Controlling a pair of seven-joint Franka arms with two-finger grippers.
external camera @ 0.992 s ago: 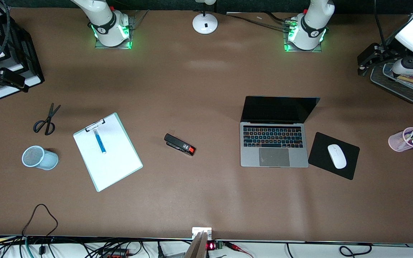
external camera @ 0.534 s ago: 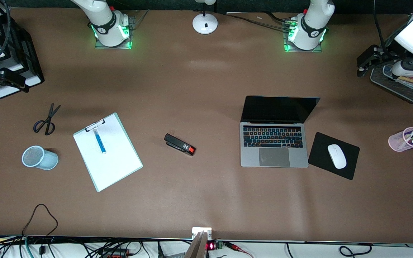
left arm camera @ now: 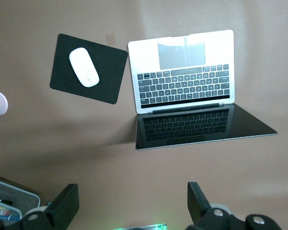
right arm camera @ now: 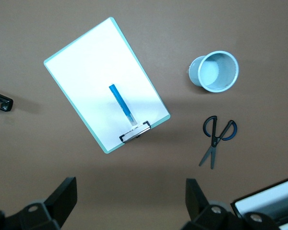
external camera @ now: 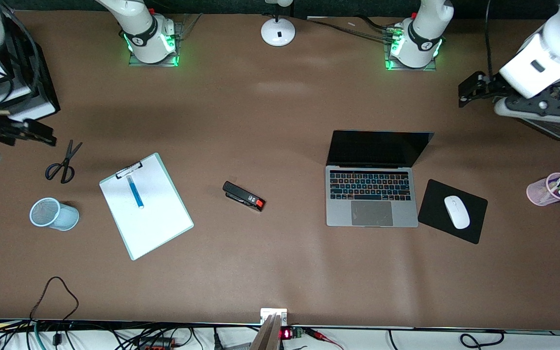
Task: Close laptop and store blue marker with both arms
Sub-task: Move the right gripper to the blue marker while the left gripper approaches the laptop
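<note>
The silver-grey laptop [external camera: 371, 194] stands open, its black screen upright; it also shows in the left wrist view [left arm camera: 182, 81]. The blue marker [external camera: 135, 191] lies on a white clipboard [external camera: 153, 218] toward the right arm's end, and shows in the right wrist view [right arm camera: 121, 104]. My left gripper [external camera: 467, 91] is open and empty in the air over bare table between the laptop's lid and a mesh tray; its fingers [left arm camera: 63, 206] stand wide apart. My right gripper [external camera: 39, 135] is open and empty in the air over the table beside the scissors [external camera: 63, 163]; its fingers [right arm camera: 62, 196] stand wide apart.
A black mouse pad [external camera: 435, 204] with a white mouse [external camera: 456, 212] lies beside the laptop. A pink cup of markers [external camera: 550, 190] and a mesh tray [external camera: 552, 127] are at the left arm's end. A black stapler [external camera: 243, 196], a light-blue mesh cup [external camera: 54, 214], a black-and-white box [external camera: 27, 97] and a lamp base [external camera: 278, 31] also stand here.
The left gripper has moved off the mesh tray toward the laptop. The right gripper has come away from the box toward the scissors. Nothing on the table has moved.
</note>
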